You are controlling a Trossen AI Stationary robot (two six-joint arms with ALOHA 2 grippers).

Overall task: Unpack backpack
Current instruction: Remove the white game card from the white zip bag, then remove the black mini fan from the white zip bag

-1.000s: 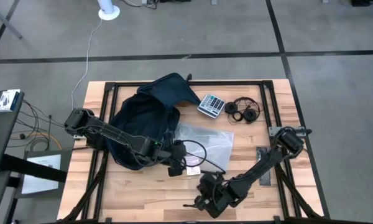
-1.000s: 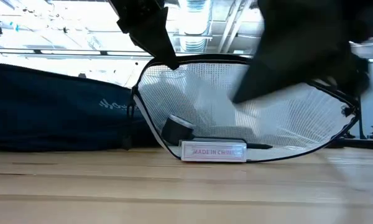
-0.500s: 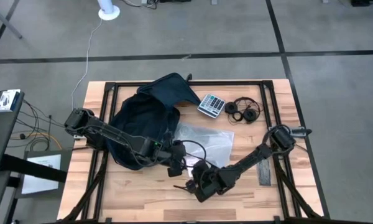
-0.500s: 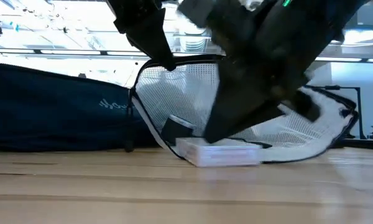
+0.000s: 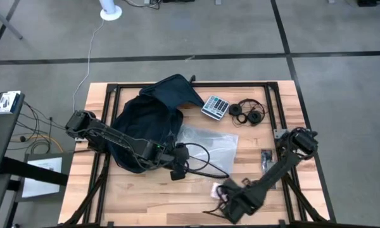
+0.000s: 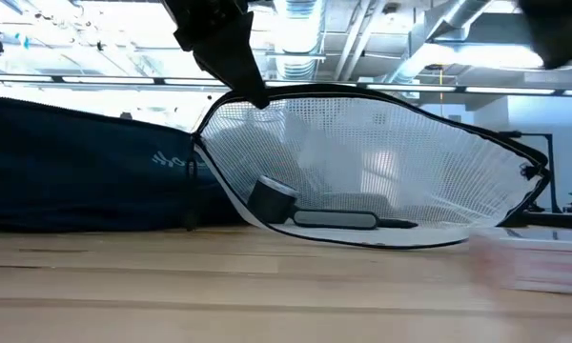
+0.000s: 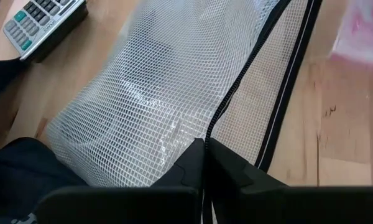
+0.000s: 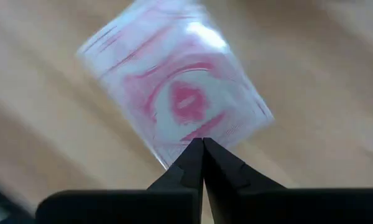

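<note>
My left gripper (image 5: 177, 166) sits at the near edge of the backpack (image 5: 149, 123), its fingers pressed together on the black zipper edge of the clear mesh pouch (image 5: 209, 144) (my left wrist view shows the two dark fingers (image 7: 227, 171) meeting right on that edging, with the mesh spread out beyond them). The backpack, dark navy and slumped open, lies on the left half of the wooden table (image 5: 145, 196), its flap reaching toward the far edge; in the low view it is the long dark mass (image 6: 86, 162) on the left, touching the pouch (image 6: 362, 152), which bulges upward under my grip. Inside the pouch the low view shows a small dark block and a flat dark bar lying at the bottom. Beyond the pouch, toward the far side of the table, a calculator (image 5: 215, 106) rests just beside the backpack's flap, and black headphones (image 5: 248, 112) lie near it to the right. My right gripper (image 5: 227, 197) is low at the near edge of the table, well apart from the backpack, its fingers closed tip to tip with their point at the edge of a small white and pink packet (image 8: 177, 93); whether that packet (image 5: 216, 189) is gripped I cannot tell.
</note>
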